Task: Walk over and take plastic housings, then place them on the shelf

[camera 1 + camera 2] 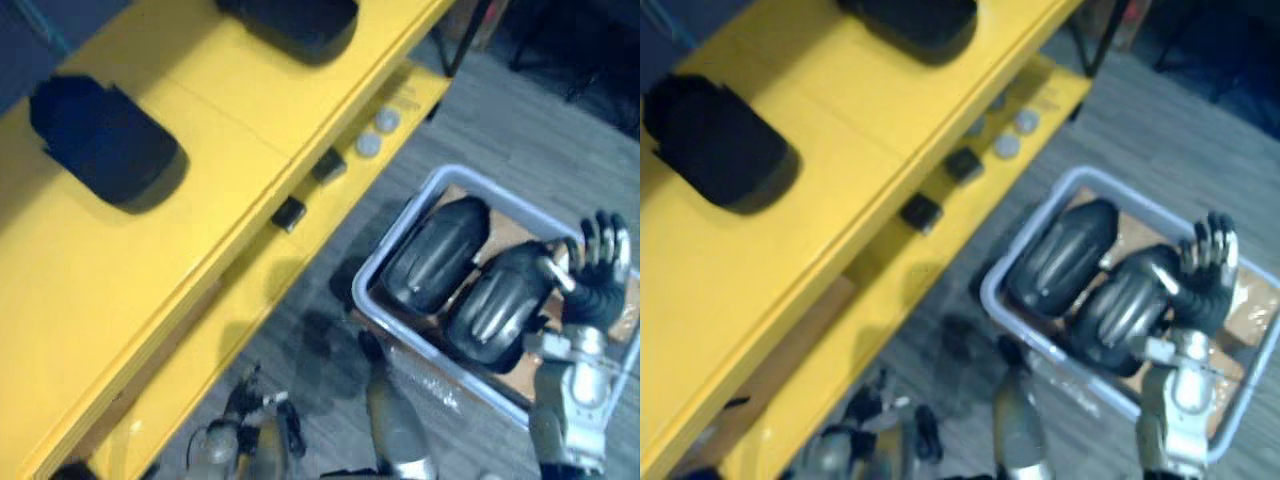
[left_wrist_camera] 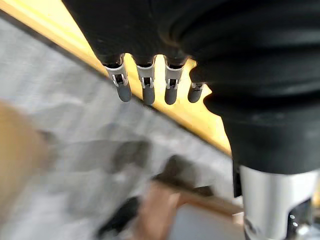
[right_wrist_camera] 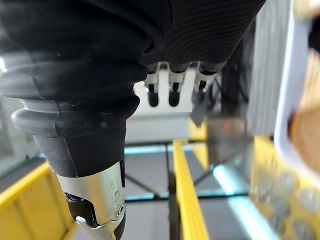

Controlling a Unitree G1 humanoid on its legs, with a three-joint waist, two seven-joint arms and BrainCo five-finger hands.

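Two plastic housings (image 1: pixel 440 255) lie side by side in your grey bin (image 1: pixel 395 228) on the floor. Two more (image 1: pixel 100 140) sit on the yellow shelf (image 1: pixel 230 200). Your right hand (image 1: pixel 592 290) hovers over the bin, fingers spread, empty. Your left hand (image 2: pixel 145 82) hangs straight-fingered, holding nothing.

No legible text or labels.

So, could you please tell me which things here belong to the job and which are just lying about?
Job: crate housings, grey crate, shelved housings, yellow shelf, right hand at the crate, left hand.
Lying about: black blocks, grey discs on the lower tier.
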